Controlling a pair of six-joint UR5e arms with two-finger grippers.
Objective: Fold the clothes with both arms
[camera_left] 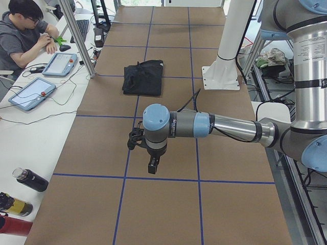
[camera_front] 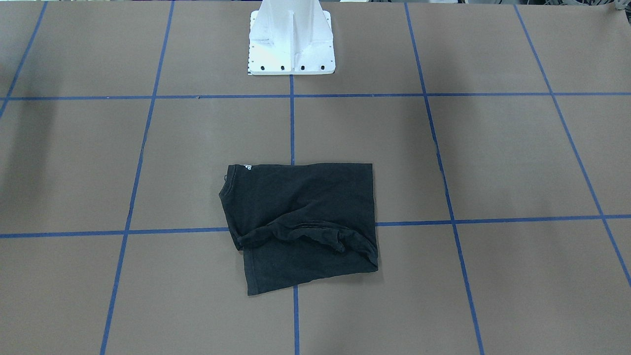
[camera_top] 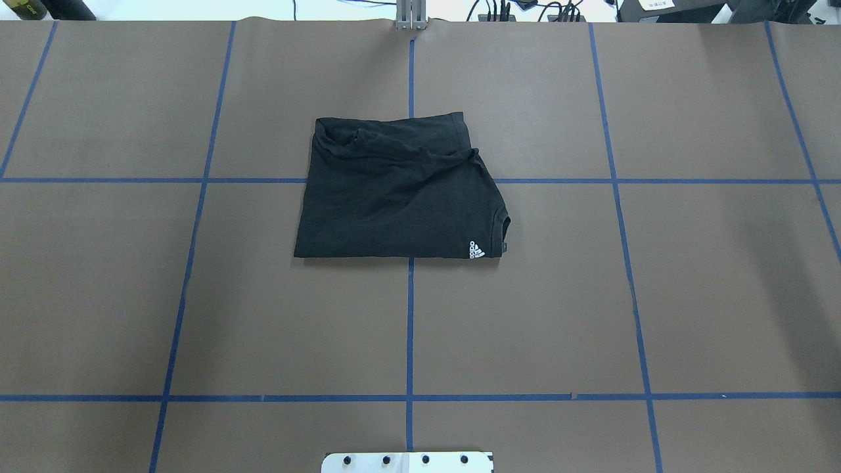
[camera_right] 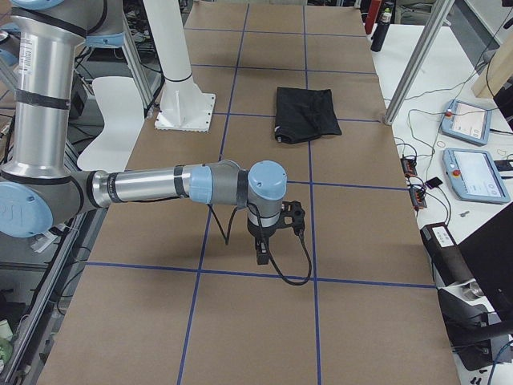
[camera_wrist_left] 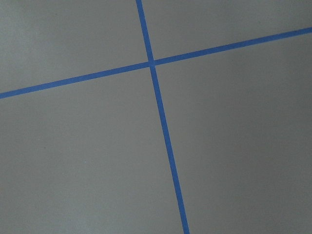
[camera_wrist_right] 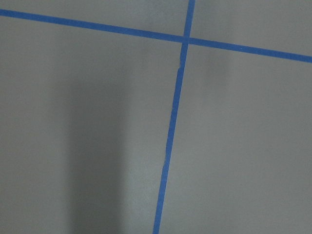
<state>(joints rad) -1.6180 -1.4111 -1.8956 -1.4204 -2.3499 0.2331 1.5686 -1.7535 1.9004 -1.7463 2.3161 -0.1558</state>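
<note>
T-shirt: folded rough rectangle, mid-bench, rumpled ridge along its far edge | handling: probably soft, light, limp; pinch two corners of one edge | left gripper, right gripper: well apart from it; cannot tell whether fingers are spread

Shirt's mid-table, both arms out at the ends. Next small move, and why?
Probably swing the left gripper in toward the far-left corner of the shirt. The shirt lies as a rough rectangle, but a bunched fold ridges its far edge there and looks like it wants flattening. Both that gripper and the right gripper hang well clear of the cloth.
</note>
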